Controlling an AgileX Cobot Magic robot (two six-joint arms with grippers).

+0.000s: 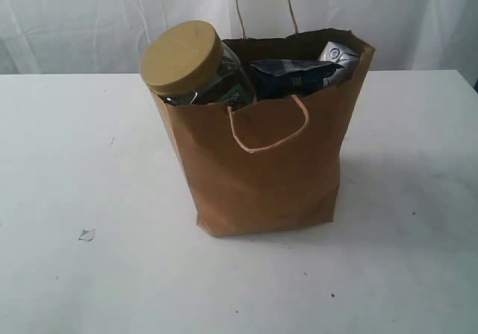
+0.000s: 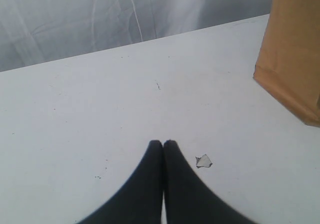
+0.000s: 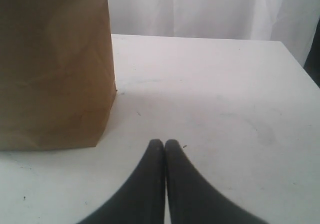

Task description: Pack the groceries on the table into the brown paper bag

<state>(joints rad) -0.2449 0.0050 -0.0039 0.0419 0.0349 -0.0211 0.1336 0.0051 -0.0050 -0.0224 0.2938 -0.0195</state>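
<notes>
We are looking at the paper bag [image 1: 269, 169] standing upright at the middle of the counter [image 1: 67, 155], its mouth gaping open. A jar [image 1: 187, 61] with a tan lid is poking out of the mouth at 10 o'clock, tilting so that the lid is facing the camera. Just beside it, toward the middle, a blue packet [image 1: 293, 76] is sticking up, and at 2 o'clock a white-blue packet [image 1: 337, 53] is leaning against the bag's wall. One handle [image 1: 269, 136] is drooping over the near face. A small paper scrap [image 1: 87, 234] is lying on the counter at 8 o'clock from the bag, well apart from it. Our left hand [image 2: 163, 145] is hovering clenched, gripping nothing, high up and well back from that scrap. Our right hand [image 3: 164, 143] is likewise clenched and gripping nothing, held up away from the bag's foot
</notes>
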